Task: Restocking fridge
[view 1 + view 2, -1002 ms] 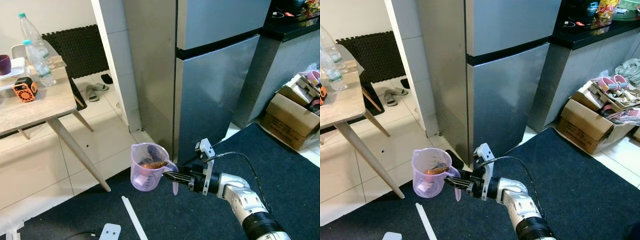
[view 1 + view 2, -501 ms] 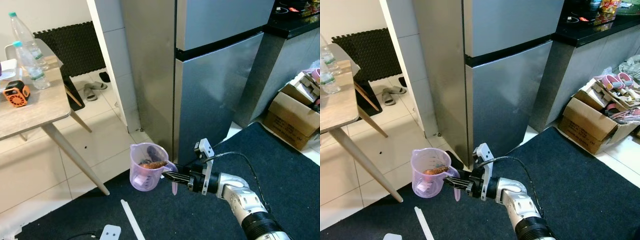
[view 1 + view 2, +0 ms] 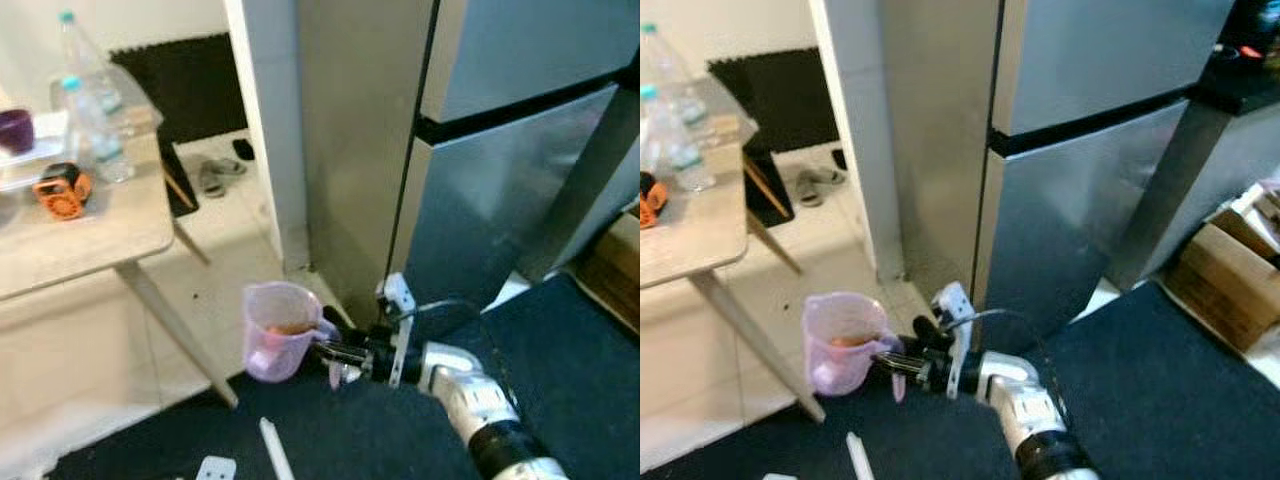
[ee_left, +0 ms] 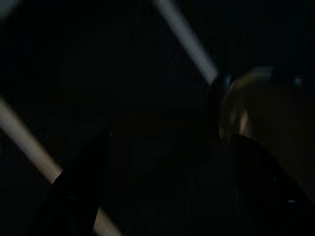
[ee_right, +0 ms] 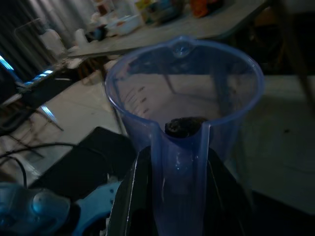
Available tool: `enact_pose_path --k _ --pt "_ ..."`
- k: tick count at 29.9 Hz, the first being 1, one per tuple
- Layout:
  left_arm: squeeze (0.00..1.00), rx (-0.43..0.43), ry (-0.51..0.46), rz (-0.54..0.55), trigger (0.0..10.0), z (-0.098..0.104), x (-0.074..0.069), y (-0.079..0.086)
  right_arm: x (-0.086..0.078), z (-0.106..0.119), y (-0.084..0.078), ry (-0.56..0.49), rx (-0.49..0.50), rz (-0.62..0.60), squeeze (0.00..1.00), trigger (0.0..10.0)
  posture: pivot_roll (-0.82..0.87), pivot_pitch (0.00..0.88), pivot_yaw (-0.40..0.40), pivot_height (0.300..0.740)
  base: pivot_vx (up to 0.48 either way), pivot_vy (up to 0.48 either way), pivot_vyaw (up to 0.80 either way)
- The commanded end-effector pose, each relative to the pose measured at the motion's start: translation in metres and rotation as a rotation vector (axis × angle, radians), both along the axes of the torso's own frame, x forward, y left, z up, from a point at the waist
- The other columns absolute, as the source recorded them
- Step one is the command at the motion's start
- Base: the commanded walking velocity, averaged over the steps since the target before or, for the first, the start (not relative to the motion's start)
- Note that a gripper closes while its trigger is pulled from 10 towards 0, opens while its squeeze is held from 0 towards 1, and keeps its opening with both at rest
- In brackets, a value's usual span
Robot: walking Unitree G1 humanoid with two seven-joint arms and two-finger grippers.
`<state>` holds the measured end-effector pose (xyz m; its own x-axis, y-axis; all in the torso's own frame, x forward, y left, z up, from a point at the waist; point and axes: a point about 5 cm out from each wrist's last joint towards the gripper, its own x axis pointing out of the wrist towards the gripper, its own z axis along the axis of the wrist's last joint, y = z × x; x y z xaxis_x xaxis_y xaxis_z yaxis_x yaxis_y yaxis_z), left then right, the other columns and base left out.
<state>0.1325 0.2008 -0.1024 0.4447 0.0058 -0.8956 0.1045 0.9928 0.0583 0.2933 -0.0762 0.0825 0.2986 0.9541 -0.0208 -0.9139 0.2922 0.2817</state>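
Since half a second ago the whole view has swung: the fridge (image 3: 480,150) now sits further right and the table (image 3: 70,240) fills more of the left. Blur suggests that is your camera turning, not the things. The jug keeps its place ahead of the right arm.

Fridge: both doors shut, upper and lower. Nothing restocked yet, by my reading; opening a door is still ahead of you.

Table: far left, with two water bottles (image 3: 88,110), an orange gadget (image 3: 62,192) and a purple cup (image 3: 16,130) on it.

Dark rug (image 3: 580,360): near right, under the arm.

Purple measuring jug (image 3: 278,330): held upright in the air, near the fridge's lower left corner, something brown inside.

Right gripper (image 3: 338,352): fingers clamped on the jug's handle, seen close in the right wrist view (image 5: 178,172).

Left gripper: wrist view too dark; I cannot tell its state.
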Motion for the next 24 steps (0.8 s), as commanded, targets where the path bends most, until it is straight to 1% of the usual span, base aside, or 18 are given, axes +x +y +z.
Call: enact_pose_path --k 1,11,15,19,24 --pt "0.00 0.000 0.018 0.000 10.0 -0.0023 -0.0064 -0.0012 0.0001 -0.0007 -0.0031 0.005 0.009 -0.013 0.00 10.0 0.01 0.000 0.035 0.740 0.416 0.000 0.00" --pt "0.00 -0.001 0.017 0.003 10.0 -0.0023 -0.0064 -0.0012 0.0011 0.0000 -0.0034 0.002 0.006 -0.014 0.00 10.0 0.01 0.000 0.033 0.740 0.398 0.000 0.00" --pt "0.00 0.009 0.015 0.009 10.0 -0.0021 -0.0061 -0.0003 0.0028 0.0009 -0.0046 0.012 0.016 -0.027 0.00 10.0 0.01 0.000 0.033 0.740 0.000 0.000 0.00" --pt "0.00 0.010 0.016 0.009 10.0 -0.0020 -0.0065 0.0014 0.0023 -0.0010 -0.0043 0.021 -0.007 -0.015 0.00 10.0 0.01 0.000 0.031 0.740 0.000 0.000 -0.65" --pt "0.00 0.012 0.018 0.007 10.0 -0.0019 -0.0073 0.0030 0.0020 -0.0016 -0.0043 0.021 -0.014 -0.011 0.00 10.0 0.01 0.000 0.031 0.740 0.000 0.000 -0.65"
